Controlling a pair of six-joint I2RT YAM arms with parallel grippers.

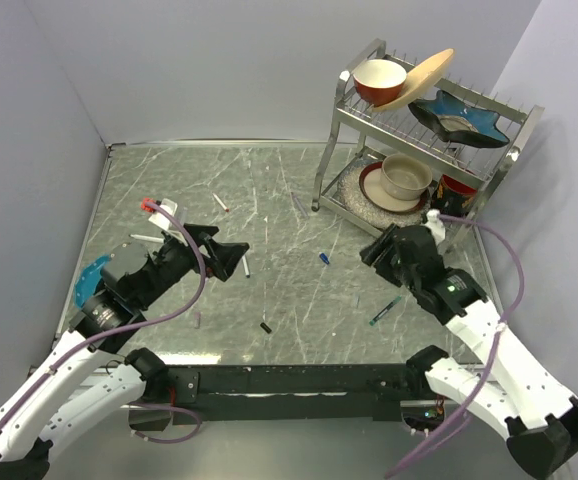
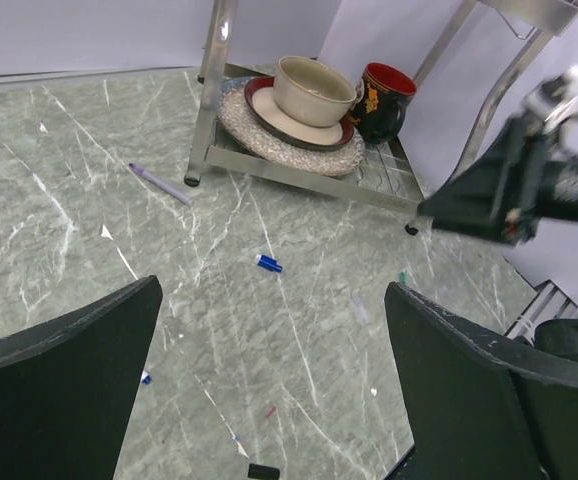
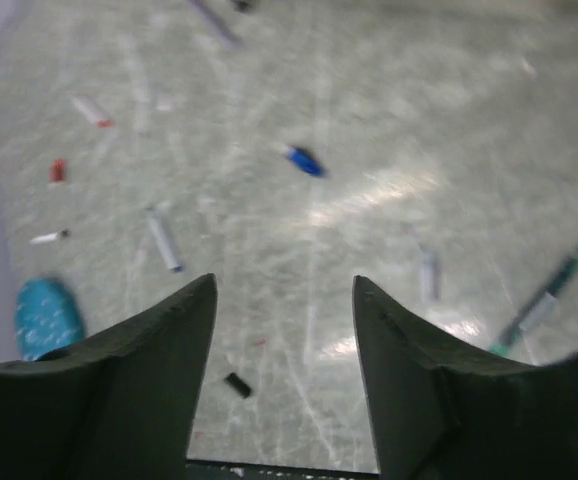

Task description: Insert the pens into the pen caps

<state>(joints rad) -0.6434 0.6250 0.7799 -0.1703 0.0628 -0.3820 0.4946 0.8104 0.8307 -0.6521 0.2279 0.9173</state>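
Desk (image 1: 269,180) item: teal-green pen (image 1: 385,310) lying flat beside the right arm (image 1: 469,300), long axis slanting near-left to far-right, just on the near side of the right pincer (image 1: 369,250), which is half-spread and empty; blue cap (image 1: 324,257) between both pincers; left pincer (image 1: 235,260) gaping wide, empty, farther off.

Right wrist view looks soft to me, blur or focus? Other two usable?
Right wrist: whole frame smeared, the small blue pen cap and dark teal-green pen streaked, a glare band on the grey marbled tabletop; motion or focus, cannot tell. Left wrist: sharp, cap edges crisp. Top external: sharp, even light, soft shadows.
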